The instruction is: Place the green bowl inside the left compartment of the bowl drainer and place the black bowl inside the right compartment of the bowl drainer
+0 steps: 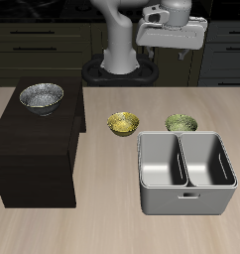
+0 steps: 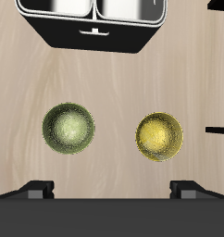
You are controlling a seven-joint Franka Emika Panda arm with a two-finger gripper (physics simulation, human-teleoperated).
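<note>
End effector (image 1: 170, 48) high, empty; opening cannot be told. Green bowl (image 2: 69, 128) probably rigid, glossy, slippery: best pinched across the thin rim.

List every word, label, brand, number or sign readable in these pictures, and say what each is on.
None. No readable text shows on the bowl drainer, the green bowl, the yellow bowl, the black bowl, the dark wooden cabinet, or the gripper.
</note>
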